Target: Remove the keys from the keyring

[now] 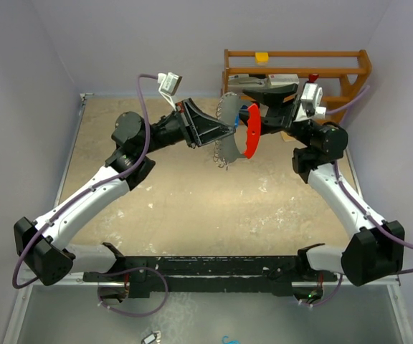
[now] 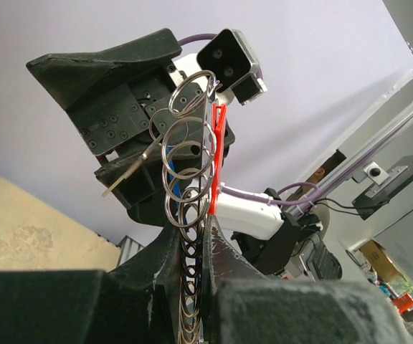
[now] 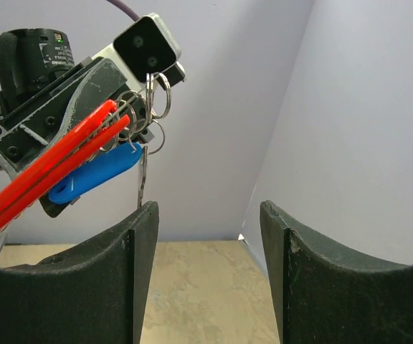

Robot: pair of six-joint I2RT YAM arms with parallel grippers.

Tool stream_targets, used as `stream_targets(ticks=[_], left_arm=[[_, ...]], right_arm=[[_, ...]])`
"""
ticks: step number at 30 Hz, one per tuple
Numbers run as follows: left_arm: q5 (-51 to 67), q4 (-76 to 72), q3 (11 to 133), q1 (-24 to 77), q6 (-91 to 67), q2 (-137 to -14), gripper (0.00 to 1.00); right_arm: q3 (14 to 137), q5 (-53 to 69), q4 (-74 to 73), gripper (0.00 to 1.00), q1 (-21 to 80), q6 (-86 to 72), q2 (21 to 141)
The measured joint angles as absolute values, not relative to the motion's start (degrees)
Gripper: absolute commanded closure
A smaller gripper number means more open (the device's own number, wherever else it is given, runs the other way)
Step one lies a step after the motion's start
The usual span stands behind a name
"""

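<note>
My left gripper (image 1: 224, 132) is shut on the keyring (image 1: 228, 122), a curved grey plate with metal rings along its edge, held up above the table. In the left wrist view the rings (image 2: 188, 165) stand up from between my shut fingers (image 2: 224, 251), with the red fob (image 2: 219, 154) seen edge-on. A thin silver key (image 2: 129, 172) hangs off to the left. In the right wrist view the red fob (image 3: 45, 175), a blue-headed key (image 3: 92, 179) and a silver key blade (image 3: 143, 183) hang at the upper left. My right gripper (image 3: 208, 211) is open and empty, just right of the fob (image 1: 251, 130).
A wooden rack (image 1: 300, 72) with a yellow block (image 1: 262, 56) stands at the back right, close behind the right gripper. Pale walls close in the tan tabletop (image 1: 192, 208) on three sides.
</note>
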State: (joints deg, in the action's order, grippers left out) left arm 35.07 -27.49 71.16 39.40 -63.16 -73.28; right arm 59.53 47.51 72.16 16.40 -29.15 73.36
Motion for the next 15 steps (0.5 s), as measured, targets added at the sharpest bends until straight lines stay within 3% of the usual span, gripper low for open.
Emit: stream_targets(ticks=[15], left_arm=[[32.75,-19.7,72.49,39.4,-56.8,-71.4,1.0]], right_arm=[[58.46,44.56,60.62,0.42,16.38,-19.75,65.1]])
